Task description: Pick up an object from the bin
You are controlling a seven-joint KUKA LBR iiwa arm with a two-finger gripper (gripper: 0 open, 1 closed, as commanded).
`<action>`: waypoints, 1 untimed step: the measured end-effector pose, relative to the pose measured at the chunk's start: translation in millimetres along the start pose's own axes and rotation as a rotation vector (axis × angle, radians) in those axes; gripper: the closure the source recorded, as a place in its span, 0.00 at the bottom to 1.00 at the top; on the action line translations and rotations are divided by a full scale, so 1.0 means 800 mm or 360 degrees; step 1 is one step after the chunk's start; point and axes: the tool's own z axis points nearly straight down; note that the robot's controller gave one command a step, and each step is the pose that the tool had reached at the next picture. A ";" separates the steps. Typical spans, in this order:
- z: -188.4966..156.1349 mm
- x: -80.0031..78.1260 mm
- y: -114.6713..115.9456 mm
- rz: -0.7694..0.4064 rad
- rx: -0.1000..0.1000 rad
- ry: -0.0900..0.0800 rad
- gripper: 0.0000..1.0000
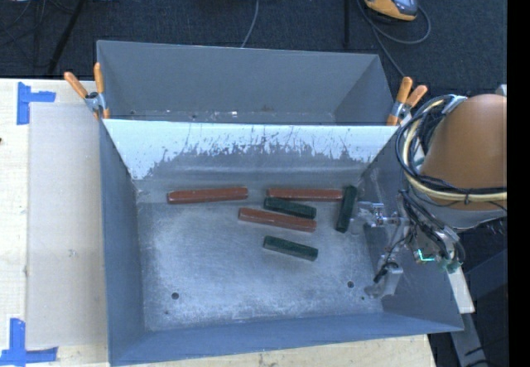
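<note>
Right end of bin (232, 291) floor, close to right wall: gripper (383, 274) sits low over bare grey metal near the front-right corner. Open or clenched: can't tell, wrist hardware + cables (411, 160) crowd that spot. It stands apart from every obj in the bin.

Nearest obj = upright-lying green bar (345, 208): dark green, short, slim rectangular stick, flat on floor but running almost front-to-back, top end tipped slightly right. It lies beyond the gripper toward the back wall, close to right wall, near but not touching the gripper.

Other objs, all slim sticks, mid-floor, left of gripper:
- front green bar (290, 248): dark green, short, roughly left-right w/ slight tilt, alone, closest to the front.
- middle brown bar (277, 219): red-brown, longer, slight tilt, just behind front green bar.
- middle green bar (290, 208): dark green, short, just beside or touching middle brown bar on its back side; contact unclear.
- back-right brown bar (304, 193): red-brown, along foot of back wall, right end near the upright-lying green bar.
- back-left brown bar (207, 195): red-brown, long, along foot of back wall, well apart from gripper.

Arm enters from right; orange cover (468, 137) sits over bin's right rim, w/ the cables looped on its left side.
</note>
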 end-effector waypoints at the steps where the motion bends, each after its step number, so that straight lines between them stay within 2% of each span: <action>1: 0.199 -0.075 0.045 -0.0126 -0.0001 -0.0002 0.00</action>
